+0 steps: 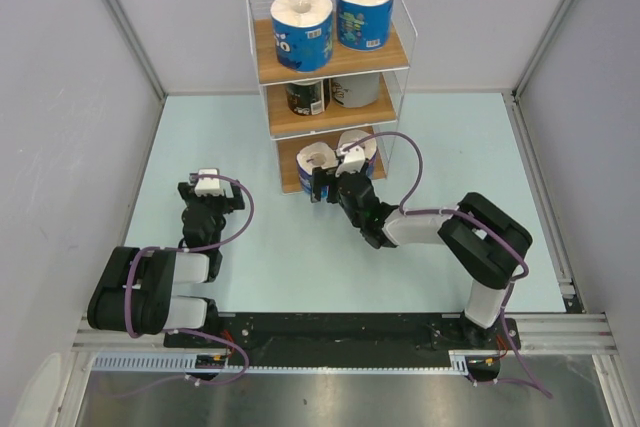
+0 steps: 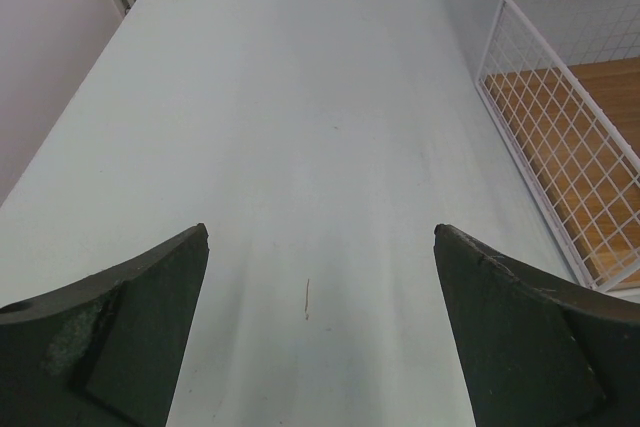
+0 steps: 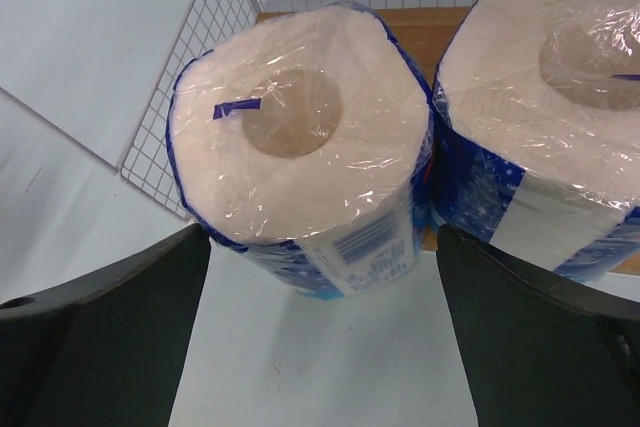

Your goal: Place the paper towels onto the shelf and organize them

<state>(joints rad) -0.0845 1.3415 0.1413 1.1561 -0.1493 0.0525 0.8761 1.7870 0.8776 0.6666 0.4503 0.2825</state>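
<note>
Shelf [image 1: 402, 47] at the desk's [image 1: 270, 247] far edge holds six paper towels [image 1: 301, 9], two per tier. Our right gripper [image 1: 322, 186], fingers apart, flanks a bottom blue roll [image 3: 300, 147]; our left gripper [image 2: 320, 277] gapes near the left edge.

The top view looks steeply down from above and behind the arm bases, taking in the whole bench [image 1: 290, 257], both arms and the shelf [image 1: 345, 67] at the far side. The left wrist view sits low over the bench, facing forward past the left hand [image 2: 320, 232], the shelf's wire side at its right edge. The right wrist view looks down at close range past the right hand [image 3: 322, 232] onto two paper towels [image 3: 300, 147] by the shelf's bottom board. All three share the shelf.
</note>
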